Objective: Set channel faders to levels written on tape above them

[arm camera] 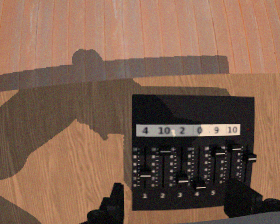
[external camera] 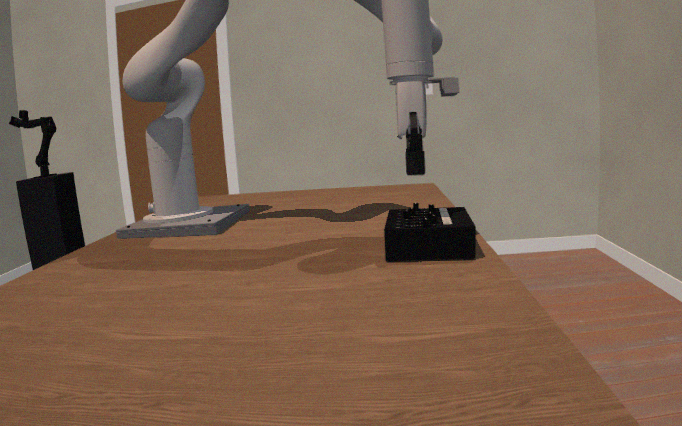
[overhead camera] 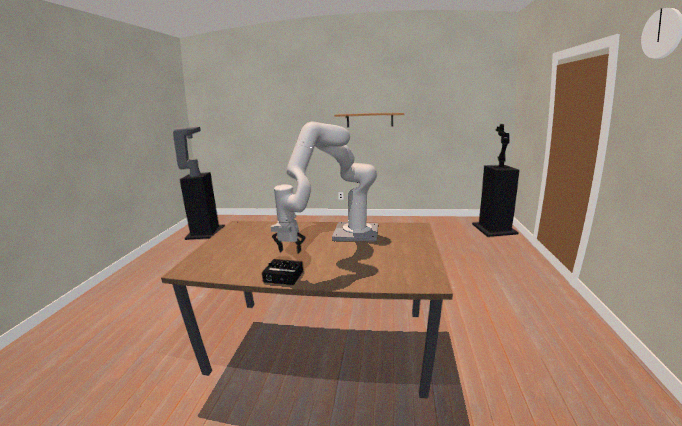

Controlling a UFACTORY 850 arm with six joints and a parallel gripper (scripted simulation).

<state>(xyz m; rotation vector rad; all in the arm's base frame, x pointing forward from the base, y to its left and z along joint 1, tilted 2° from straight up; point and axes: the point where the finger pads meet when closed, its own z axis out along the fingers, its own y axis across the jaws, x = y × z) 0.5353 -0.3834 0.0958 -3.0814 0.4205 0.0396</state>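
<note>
Gripper (overhead camera: 288,245) wide open, empty, above lighting desk (overhead camera: 282,272)

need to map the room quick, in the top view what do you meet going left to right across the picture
grey stand on black pedestal → gripper, open, above the lighting desk → arm base plate → black pedestal with dark figure → door → wall clock
</note>
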